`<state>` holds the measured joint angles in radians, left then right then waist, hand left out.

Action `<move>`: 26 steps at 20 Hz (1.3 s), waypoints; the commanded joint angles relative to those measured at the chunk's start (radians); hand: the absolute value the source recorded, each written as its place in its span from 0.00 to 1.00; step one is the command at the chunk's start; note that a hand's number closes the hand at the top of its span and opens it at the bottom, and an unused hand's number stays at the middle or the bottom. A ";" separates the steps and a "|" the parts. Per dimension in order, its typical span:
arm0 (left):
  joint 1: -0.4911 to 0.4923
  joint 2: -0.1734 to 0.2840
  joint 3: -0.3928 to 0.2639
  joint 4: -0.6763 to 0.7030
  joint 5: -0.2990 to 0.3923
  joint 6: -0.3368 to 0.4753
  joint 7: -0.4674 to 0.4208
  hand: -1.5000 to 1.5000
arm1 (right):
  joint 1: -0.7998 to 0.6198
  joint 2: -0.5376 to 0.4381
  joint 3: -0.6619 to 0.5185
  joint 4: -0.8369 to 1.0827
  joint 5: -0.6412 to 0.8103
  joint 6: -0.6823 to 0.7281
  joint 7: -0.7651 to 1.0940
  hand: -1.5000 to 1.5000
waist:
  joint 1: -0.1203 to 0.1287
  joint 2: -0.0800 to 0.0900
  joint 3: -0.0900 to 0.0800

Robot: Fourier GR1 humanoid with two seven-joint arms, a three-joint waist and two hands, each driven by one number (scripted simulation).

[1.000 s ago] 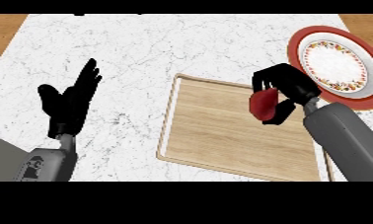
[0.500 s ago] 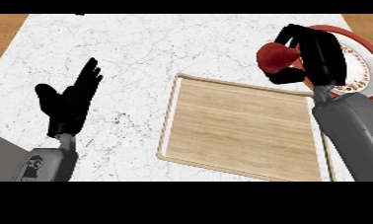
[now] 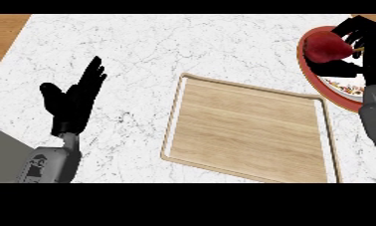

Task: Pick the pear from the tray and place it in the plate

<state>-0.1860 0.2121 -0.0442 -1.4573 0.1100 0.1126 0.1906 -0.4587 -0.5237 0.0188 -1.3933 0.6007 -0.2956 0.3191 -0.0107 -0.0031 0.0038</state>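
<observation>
1. Head view, upper right: right hand (image 3: 357, 38) curled around the pear (image 3: 325, 50), directly over the plate (image 3: 312, 73).
2. Left hand (image 3: 73, 100) rested spread, lower left.
3. Tray (image 3: 249, 130) lay bare.

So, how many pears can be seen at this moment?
1. The pear is over the plate at the far right, held in the right robot hand. The tray shows none; the hand could hide something small.

One pear (image 3: 325, 49), far right; one plate (image 3: 312, 73), far right; one tray (image 3: 249, 130), near centre; two hands: left (image 3: 73, 101), right (image 3: 360, 36).
</observation>
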 commanded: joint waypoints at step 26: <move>-0.016 0.052 0.095 0.050 -0.008 -0.086 -0.005 0.50 | -0.239 -0.189 -0.333 0.876 -0.206 0.158 -0.785 0.00 | 0.045 0.015 -0.001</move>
<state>-0.2126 0.1714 -0.0184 -1.4398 0.0823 0.0729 0.1885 -0.6526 -0.7069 -0.2696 -0.5358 0.4313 -0.1129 -0.3564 0.0253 0.0067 0.0078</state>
